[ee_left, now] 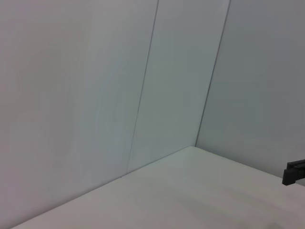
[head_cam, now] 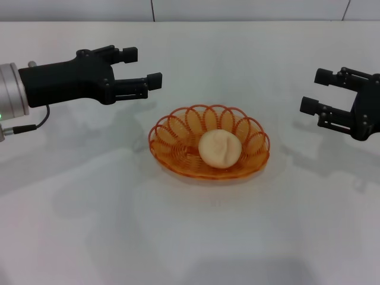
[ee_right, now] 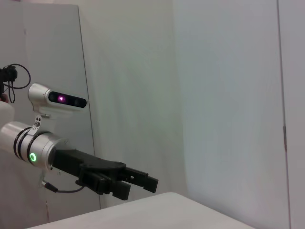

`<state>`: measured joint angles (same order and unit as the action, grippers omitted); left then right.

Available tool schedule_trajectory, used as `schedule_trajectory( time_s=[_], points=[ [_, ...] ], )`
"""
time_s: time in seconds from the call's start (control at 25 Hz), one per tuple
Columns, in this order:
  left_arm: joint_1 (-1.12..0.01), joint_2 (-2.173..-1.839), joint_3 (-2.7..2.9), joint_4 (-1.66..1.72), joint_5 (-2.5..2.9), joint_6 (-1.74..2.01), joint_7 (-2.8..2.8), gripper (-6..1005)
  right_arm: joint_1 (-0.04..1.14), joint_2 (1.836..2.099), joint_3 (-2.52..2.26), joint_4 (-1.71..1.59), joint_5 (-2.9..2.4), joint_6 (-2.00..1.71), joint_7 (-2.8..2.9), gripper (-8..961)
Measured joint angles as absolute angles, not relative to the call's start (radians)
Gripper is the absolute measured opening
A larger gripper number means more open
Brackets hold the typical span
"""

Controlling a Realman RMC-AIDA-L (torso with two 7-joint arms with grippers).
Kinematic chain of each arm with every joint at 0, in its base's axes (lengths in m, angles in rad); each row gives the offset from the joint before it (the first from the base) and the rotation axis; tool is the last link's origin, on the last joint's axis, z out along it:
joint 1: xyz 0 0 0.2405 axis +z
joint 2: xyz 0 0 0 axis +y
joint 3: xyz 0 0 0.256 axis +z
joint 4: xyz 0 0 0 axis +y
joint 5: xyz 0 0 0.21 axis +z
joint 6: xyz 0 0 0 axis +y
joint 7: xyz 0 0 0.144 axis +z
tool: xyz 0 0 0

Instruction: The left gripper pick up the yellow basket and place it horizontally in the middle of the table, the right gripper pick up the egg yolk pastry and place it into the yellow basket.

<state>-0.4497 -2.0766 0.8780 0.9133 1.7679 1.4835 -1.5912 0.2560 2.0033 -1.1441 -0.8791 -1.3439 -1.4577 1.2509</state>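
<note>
With the pastry (head_cam: pixel 219 148) already sitting in the basket (head_cam: pixel 209 142) mid-worktop (head_cam: pixel 89 225), both end effectors hover empty and spread wide, left (head_cam: pixel 142 70) and right (head_cam: pixel 314 90) flanking it well apart, seemingly drawn back because the job looks done.

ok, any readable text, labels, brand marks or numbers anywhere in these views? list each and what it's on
None: no word, number or brand mark shows in any view.
Orange basket and egg yolk pastry: no print.
Left gripper and right gripper, both open and held above the table: plain black, no legible label.
Green ring light on the left arm: a lit ring, not text.
Left wrist camera: pink glow, no lettering.
</note>
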Motion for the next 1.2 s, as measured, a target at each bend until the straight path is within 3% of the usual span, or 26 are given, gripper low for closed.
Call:
schedule_trajectory(
  time_s=[0.6, 1.2],
  points=[
    [-0.493, -2.061, 0.888, 0.937, 1.952, 1.589, -1.664, 888, 0.263, 2.003, -1.144, -0.974, -1.521, -1.485, 1.391, 648],
    [-0.486, -2.008, 0.879, 0.937, 2.043, 1.722, -1.657, 888, 0.255, 2.003, -1.145, -1.094, -1.671, -1.555, 1.517, 648]
  ],
)
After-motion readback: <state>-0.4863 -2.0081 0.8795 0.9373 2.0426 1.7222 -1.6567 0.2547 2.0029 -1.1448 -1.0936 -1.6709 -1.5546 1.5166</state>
